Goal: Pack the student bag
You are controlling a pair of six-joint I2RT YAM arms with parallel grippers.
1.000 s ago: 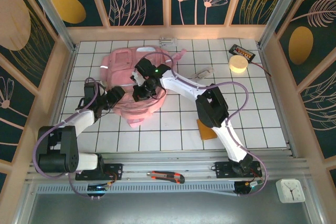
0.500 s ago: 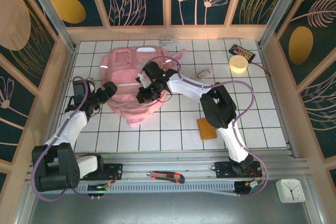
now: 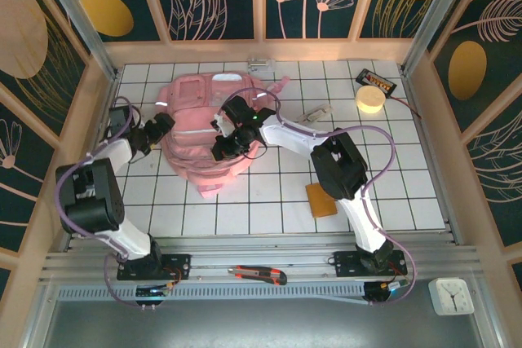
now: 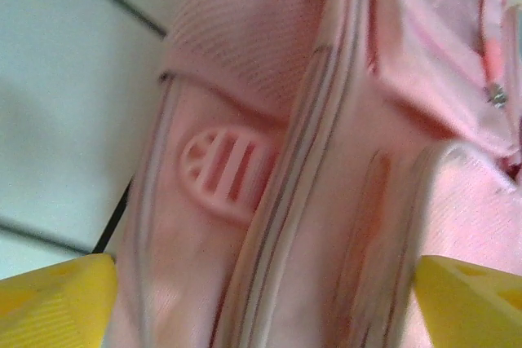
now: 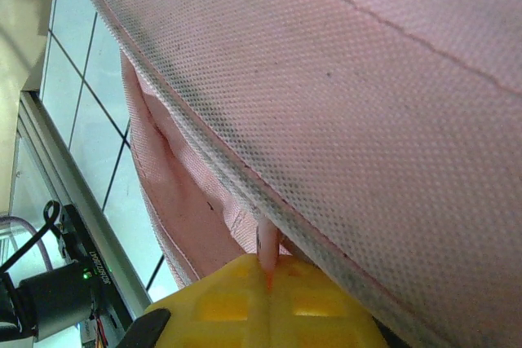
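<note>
The white tiled table (image 3: pixel 391 169) carries the student bag (image 3: pixel 196 107), which lies flat in its far-left part, a soft pink heap. The right gripper (image 3: pixel 223 149) rests on the near-middle of the bag, clenched. In the right wrist view its yellow fingers (image 5: pixel 220 307) press together with a thin pink tab of the bag nipped between them, under a taut fold of woven fabric. The left gripper (image 3: pixel 158 127) is at the bag's left edge, released and wide. In the left wrist view its yellow fingertips (image 4: pixel 53 303) stand far apart, with the bag's side panel and piped seams between them; whether they touch the fabric I cannot tell. An orange-brown square (image 3: pixel 320 200) lies on the tiles near the right arm. A pale yellow roll (image 3: pixel 370 100) and a black box (image 3: pixel 379 82) sit just beside each other at the far-right corner.
</note>
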